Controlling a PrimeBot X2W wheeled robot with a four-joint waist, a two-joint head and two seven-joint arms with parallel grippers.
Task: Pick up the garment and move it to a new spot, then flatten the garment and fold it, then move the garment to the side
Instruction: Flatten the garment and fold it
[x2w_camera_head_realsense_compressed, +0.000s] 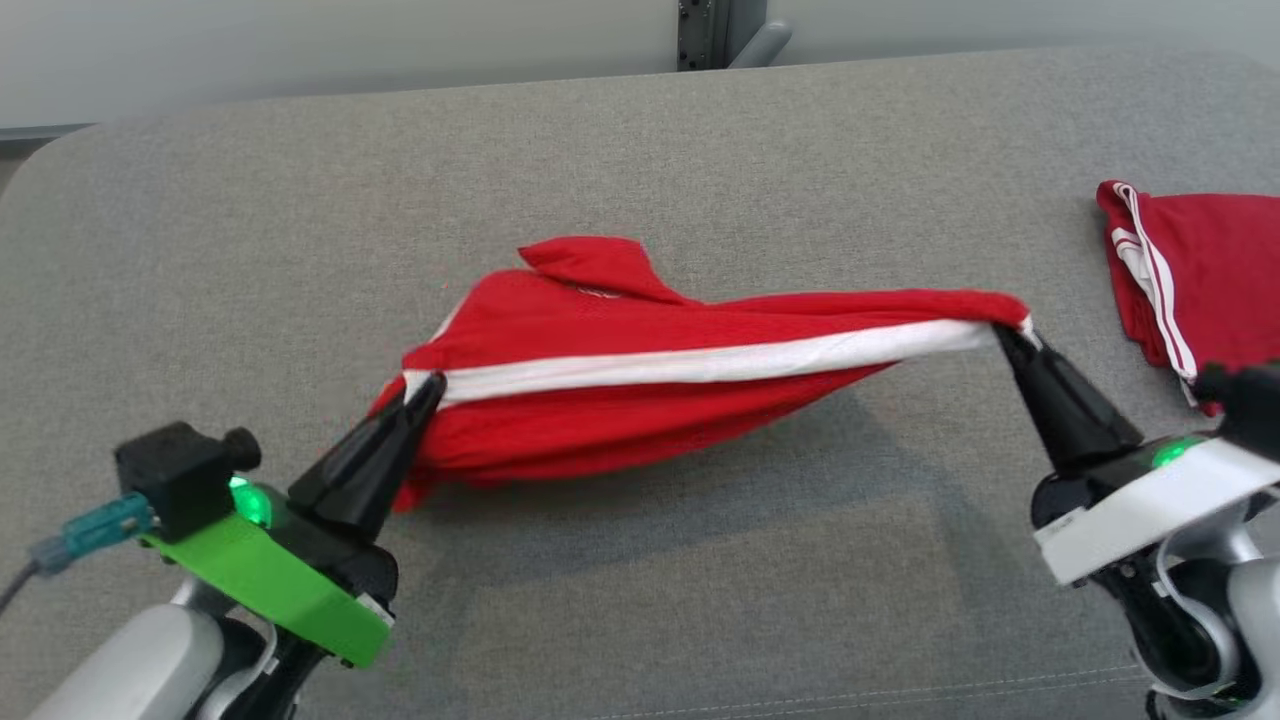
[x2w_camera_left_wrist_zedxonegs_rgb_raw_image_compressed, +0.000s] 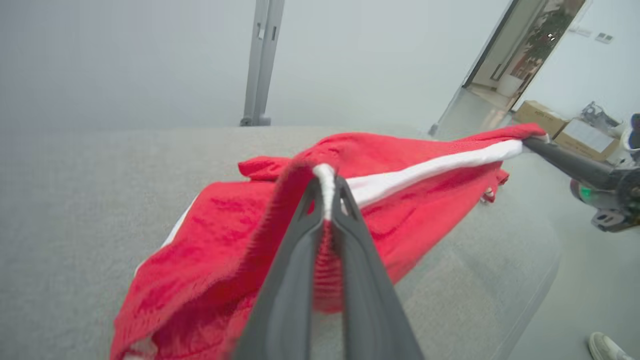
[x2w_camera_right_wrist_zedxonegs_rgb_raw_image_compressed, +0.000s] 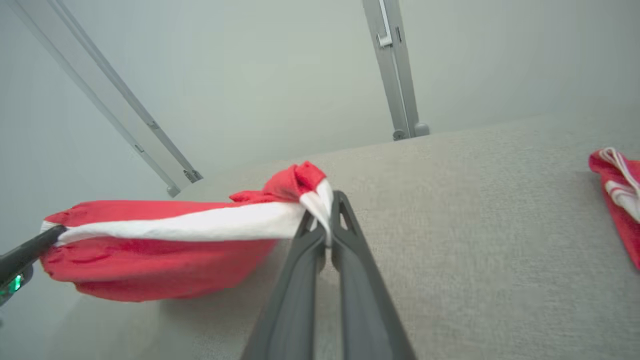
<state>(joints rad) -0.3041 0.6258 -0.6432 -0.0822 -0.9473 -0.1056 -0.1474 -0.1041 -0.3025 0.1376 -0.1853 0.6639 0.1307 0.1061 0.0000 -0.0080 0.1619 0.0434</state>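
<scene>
A red garment with a white band hangs stretched between my two grippers above the grey padded table. My left gripper is shut on the band's left end; in the left wrist view the white edge sits pinched between the fingertips of that gripper, with the garment sagging below. My right gripper is shut on the band's right end, and the right wrist view shows this gripper clamping bunched white and red cloth. The garment's middle droops near the table.
A second red garment with white stripes lies folded at the table's right edge, also in the right wrist view. A metal post stands behind the table. In the left wrist view, cardboard boxes sit on the floor beyond the right end.
</scene>
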